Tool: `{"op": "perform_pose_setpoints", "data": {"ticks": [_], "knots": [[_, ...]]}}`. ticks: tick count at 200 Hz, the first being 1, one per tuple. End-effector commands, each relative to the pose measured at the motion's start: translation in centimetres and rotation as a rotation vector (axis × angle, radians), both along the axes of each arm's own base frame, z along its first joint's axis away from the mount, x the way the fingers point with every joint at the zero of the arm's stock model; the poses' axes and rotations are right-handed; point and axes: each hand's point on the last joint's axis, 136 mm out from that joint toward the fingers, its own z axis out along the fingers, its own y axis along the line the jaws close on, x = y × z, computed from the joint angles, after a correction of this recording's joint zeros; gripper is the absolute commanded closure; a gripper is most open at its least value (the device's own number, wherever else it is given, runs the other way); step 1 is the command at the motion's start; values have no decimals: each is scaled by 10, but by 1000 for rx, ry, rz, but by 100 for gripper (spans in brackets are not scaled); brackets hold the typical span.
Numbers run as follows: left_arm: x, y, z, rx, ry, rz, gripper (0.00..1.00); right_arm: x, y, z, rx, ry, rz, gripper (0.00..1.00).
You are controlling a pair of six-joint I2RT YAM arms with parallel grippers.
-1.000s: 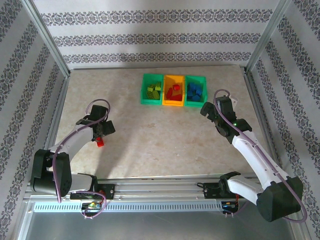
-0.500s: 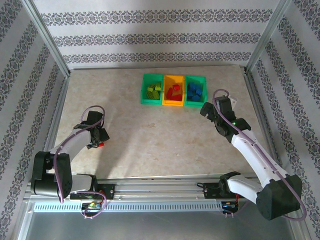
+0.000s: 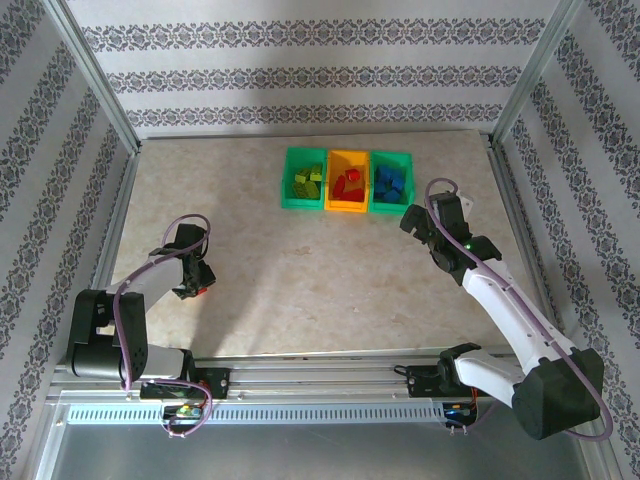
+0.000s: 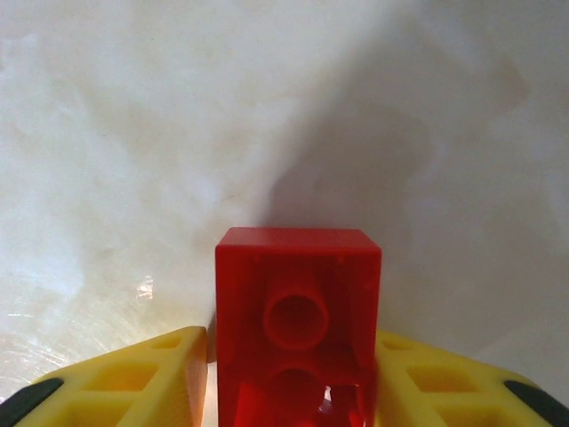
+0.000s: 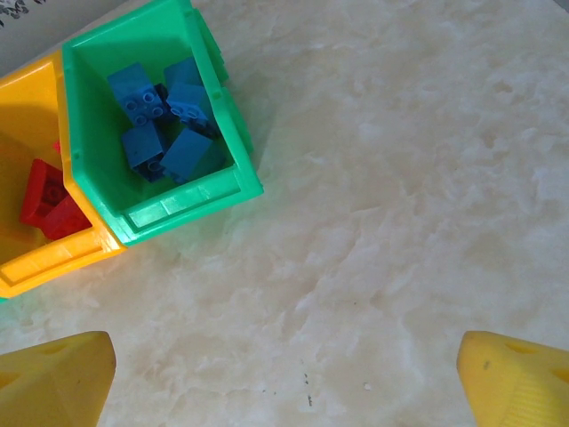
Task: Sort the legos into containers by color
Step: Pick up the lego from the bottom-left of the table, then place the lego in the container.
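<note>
A red lego [image 4: 298, 302] lies on its side on the table, hollow underside facing the left wrist camera. My left gripper [image 4: 293, 365] is closing on it, a yellow finger at each flank. From above, this gripper [image 3: 196, 283] is low at the table's left with the red lego [image 3: 204, 290] at its tip. Three containers stand in a row at the back: a green one [image 3: 303, 205] with lime legos [image 3: 308, 178], an orange one [image 3: 347, 209] with red legos [image 3: 348, 182], a green one [image 3: 390, 210] with blue legos [image 3: 391, 180]. My right gripper [image 3: 413, 222] hovers open and empty beside them.
In the right wrist view the green bin [image 5: 187, 200] with blue bricks [image 5: 160, 124] and the orange bin [image 5: 53, 262] sit at upper left, with bare marble tabletop [image 5: 373, 222] below the open right gripper [image 5: 284, 374]. Metal frame rails [image 3: 118, 220] border the table.
My left gripper dropped to the table, drew back toward the front edge and began closing around the red lego. The right arm has barely moved.
</note>
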Motion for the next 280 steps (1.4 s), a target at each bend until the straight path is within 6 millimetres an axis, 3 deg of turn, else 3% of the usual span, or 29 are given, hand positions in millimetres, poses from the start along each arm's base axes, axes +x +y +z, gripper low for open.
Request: {"op": "perform_pose_setpoints", "data": {"ticks": [1, 78, 155, 205, 231, 280], "knots": [[2, -4, -10, -38, -6, 2, 58, 1, -1, 0, -20, -6, -11, 2], [16, -9, 12, -58, -123, -29, 62, 0, -1, -2, -12, -1, -24, 2], [62, -54, 47, -217, -332, -96, 66, 2, 2, -11, 5, 18, -24, 2], [99, -114, 61, -265, -384, -229, 66, 2, 4, -15, 8, 29, -23, 2], [116, -158, 69, -308, -405, -314, 66, 2, 4, -17, 7, 33, -24, 2], [159, -243, 101, -374, -478, -493, 66, 0, 5, -20, 1, 48, -16, 2]]}}
